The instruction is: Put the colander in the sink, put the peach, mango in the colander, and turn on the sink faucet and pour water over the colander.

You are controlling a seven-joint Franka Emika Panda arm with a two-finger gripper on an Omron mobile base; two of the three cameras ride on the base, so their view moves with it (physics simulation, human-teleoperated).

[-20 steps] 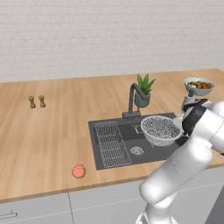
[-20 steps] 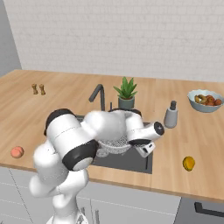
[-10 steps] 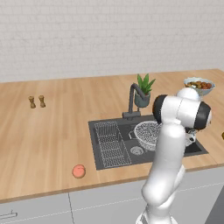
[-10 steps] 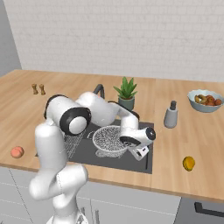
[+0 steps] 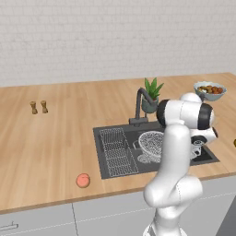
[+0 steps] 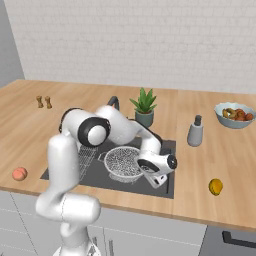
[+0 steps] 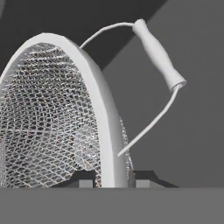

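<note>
jaws (image 7: 113,181) sit close together on the thin rim of the wide round silver wire-mesh colander (image 6: 123,161), one dark fingertip on each side of it in the hand view, so the hold looks narrow and firm; whether they have started to loosen cannot be told.

a second ago the colander hung tilted above the large dark grey rectangular sink (image 5: 107,148) with the arm stretched across it. half a second ago it was lower and nearer the middle. now it sits down inside the sink, to the right of the sink's wire grid rack (image 5: 116,149), and the hand has come down at the sink's front right corner. i judge the first step as all but done: the colander seems to rest on the sink floor, though contact is hidden by the mesh.

the small round pinkish-orange peach (image 5: 83,180) lies on the wooden bench (image 5: 50,133) well left of the sink, near the front edge. the small oval yellow-orange mango (image 6: 215,186) lies on the bench to the right of the sink. the tall slim dark grey gooseneck faucet (image 5: 140,106) stands just behind the sink, untouched.
</note>
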